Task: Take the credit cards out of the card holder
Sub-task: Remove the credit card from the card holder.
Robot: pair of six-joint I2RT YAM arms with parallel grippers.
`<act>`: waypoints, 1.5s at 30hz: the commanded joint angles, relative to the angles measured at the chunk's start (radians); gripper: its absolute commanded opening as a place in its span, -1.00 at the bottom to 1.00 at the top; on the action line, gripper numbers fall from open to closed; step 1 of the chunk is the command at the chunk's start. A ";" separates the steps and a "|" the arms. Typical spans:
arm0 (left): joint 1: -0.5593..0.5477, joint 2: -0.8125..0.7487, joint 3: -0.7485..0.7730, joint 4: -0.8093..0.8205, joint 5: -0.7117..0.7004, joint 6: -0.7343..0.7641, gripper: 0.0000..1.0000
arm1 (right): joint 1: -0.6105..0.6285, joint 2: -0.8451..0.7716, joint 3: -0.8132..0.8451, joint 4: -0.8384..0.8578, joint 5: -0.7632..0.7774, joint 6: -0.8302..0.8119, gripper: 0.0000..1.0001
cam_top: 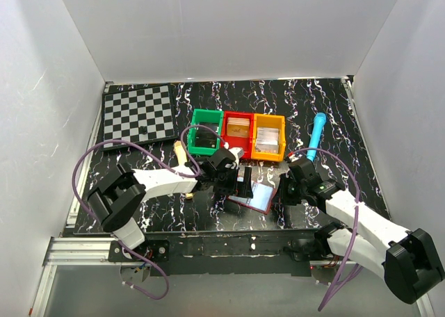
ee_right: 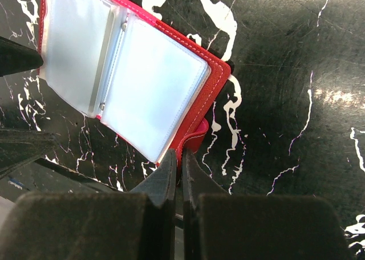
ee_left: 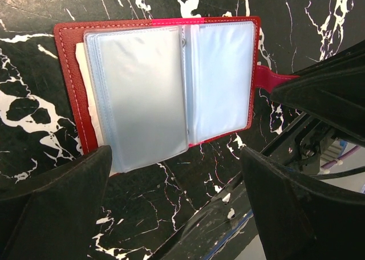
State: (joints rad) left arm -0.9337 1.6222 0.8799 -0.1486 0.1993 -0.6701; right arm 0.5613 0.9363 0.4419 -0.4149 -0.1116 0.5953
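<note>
- Maroon leather card holder lay open and flat on the black marbled tabletop, on the near side of a red bin.
- Left wrist view: left gripper hung over the pale clear sleeves, jaws spread wide, holding nothing.
- Right wrist view: right gripper had its jaws pinched shut on the snap tab at the holder's edge.
</note>
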 commanded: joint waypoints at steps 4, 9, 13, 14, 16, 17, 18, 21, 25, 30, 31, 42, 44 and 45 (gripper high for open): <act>-0.010 0.030 0.047 0.014 0.037 0.021 0.89 | 0.003 0.007 0.009 0.028 -0.008 -0.009 -0.97; -0.011 0.056 0.060 0.011 0.058 0.029 0.88 | 0.003 0.012 0.009 0.030 -0.008 -0.011 -0.97; -0.016 0.080 0.074 0.015 0.089 0.033 0.86 | 0.003 0.018 0.009 0.033 -0.011 -0.012 -0.97; -0.017 0.082 0.077 0.020 0.097 0.036 0.86 | 0.003 0.019 0.008 0.033 -0.013 -0.012 -0.97; -0.022 0.084 0.080 0.032 0.117 0.049 0.85 | 0.003 0.021 0.004 0.037 -0.016 -0.011 -0.97; -0.024 0.087 0.085 0.035 0.123 0.055 0.85 | 0.003 0.021 0.004 0.039 -0.016 -0.012 -0.97; -0.028 0.090 0.088 0.037 0.130 0.058 0.85 | 0.003 0.022 0.003 0.039 -0.016 -0.012 -0.97; -0.039 0.099 0.103 0.037 0.146 0.075 0.84 | 0.003 0.024 0.003 0.041 -0.017 -0.011 -0.97; -0.043 0.090 0.100 0.034 0.131 0.072 0.83 | 0.003 0.021 0.003 0.039 -0.016 -0.012 -0.97; -0.048 0.077 0.099 0.063 0.158 0.084 0.84 | 0.003 0.024 0.001 0.042 -0.016 -0.012 -0.97; -0.053 0.085 0.105 0.063 0.169 0.089 0.84 | 0.003 0.025 0.001 0.044 -0.017 -0.012 -0.97; -0.099 0.113 0.177 0.031 0.173 0.136 0.84 | 0.003 0.018 0.000 0.037 -0.014 -0.009 -0.97; -0.099 0.110 0.174 0.026 0.163 0.132 0.84 | 0.003 0.016 0.000 0.037 -0.014 -0.006 -0.97; -0.099 0.105 0.169 0.024 0.154 0.129 0.84 | 0.003 0.015 0.000 0.037 -0.014 -0.008 -0.97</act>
State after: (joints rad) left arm -1.0248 1.7321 1.0233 -0.1345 0.3485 -0.5499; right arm 0.5613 0.9573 0.4419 -0.4103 -0.1116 0.5911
